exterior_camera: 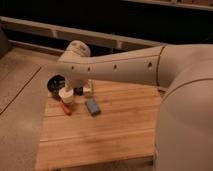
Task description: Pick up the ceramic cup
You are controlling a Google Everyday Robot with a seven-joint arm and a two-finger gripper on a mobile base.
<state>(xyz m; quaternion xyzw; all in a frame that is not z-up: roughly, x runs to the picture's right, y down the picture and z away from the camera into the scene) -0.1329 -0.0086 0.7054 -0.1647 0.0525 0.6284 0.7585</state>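
Note:
The ceramic cup (66, 95) is small and cream-white and stands upright on the wooden table (115, 130) near its back left corner. My arm (120, 70) reaches in from the right, with its bend above the cup. My gripper (78, 90) shows only as pale fingers just below the arm. Most of it is hidden by the arm. I cannot tell whether it touches the cup.
A dark bowl (55, 83) sits behind and to the left of the cup. A red object (66, 107) lies in front of the cup. A blue-grey object (92, 106) lies to its right. A small white block (88, 90) stands behind that.

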